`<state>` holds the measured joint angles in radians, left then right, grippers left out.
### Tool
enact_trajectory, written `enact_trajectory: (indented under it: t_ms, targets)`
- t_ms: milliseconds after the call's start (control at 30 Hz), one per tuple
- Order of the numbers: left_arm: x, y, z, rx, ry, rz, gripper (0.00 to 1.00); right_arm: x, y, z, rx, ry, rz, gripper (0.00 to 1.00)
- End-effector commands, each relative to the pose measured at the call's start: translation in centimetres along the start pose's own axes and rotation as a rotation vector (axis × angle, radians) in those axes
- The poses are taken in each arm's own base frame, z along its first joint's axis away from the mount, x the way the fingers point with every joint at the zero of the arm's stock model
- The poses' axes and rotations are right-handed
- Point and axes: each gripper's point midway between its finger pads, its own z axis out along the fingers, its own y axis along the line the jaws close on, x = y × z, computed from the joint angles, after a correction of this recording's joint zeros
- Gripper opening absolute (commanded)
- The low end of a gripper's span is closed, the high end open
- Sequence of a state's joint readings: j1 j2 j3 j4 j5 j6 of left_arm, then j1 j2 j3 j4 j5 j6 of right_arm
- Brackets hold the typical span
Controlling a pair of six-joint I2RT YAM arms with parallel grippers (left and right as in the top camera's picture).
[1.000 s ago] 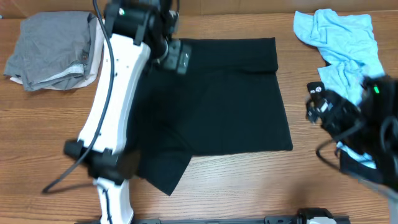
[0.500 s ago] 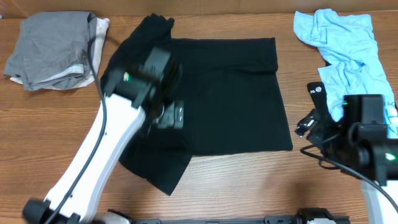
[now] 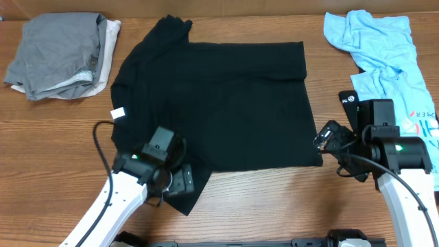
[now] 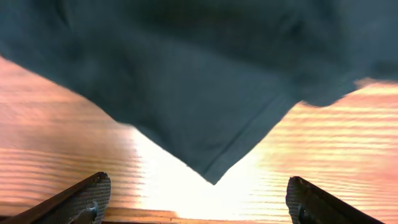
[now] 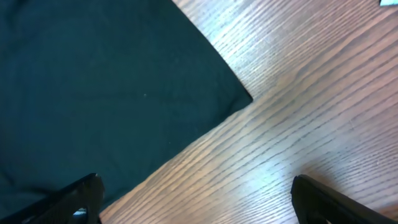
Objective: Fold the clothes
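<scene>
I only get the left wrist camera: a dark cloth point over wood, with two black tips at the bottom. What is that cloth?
Observer: It is the near left corner of a large black T-shirt, which lies spread flat in the overhead view.
Operator: Is there any other laundry?
Observer: Yes. A crumpled light-blue garment lies at the far right, and a folded grey garment lies at the far left.
Operator: Where is the other arm?
Observer: The right gripper is open at the shirt's near right corner and holds nothing.
</scene>
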<state>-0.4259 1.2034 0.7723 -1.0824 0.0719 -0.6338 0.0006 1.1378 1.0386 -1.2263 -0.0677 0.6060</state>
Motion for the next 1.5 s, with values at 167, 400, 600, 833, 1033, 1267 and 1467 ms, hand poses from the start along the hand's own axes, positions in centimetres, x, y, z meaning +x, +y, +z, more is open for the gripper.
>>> enact_trajectory:
  t_ms: [167,400,600,833,1033,1267,1467]
  targets:
    - [3.2,0.3,4.1,-0.031,0.146,0.052,0.90,0.0,0.0,1.2,0.024,0.038,-0.002,1.00]
    - [4.5,-1.9,6.0,-0.024,0.169,0.230,0.87,-0.2,0.2,1.3,0.018,0.031,-0.005,1.00]
    - [5.4,-1.6,7.0,-0.066,0.225,0.196,0.83,-0.2,0.2,1.3,0.019,0.032,-0.007,1.00]
    - [6.5,-0.5,8.4,-0.147,0.314,0.103,0.79,-0.2,0.2,1.3,0.018,0.031,-0.010,1.00]
    - [6.3,-0.1,9.4,-0.182,0.333,0.039,0.76,-0.4,0.3,1.3,0.012,0.023,-0.027,1.00]
    - [3.3,-0.5,8.7,-0.158,0.273,-0.008,0.23,-0.7,0.6,1.3,0.000,0.008,-0.031,1.00]
    - [-1.2,-0.2,5.4,-0.203,0.195,0.024,0.04,-0.8,0.7,1.3,-0.003,0.005,-0.032,1.00]
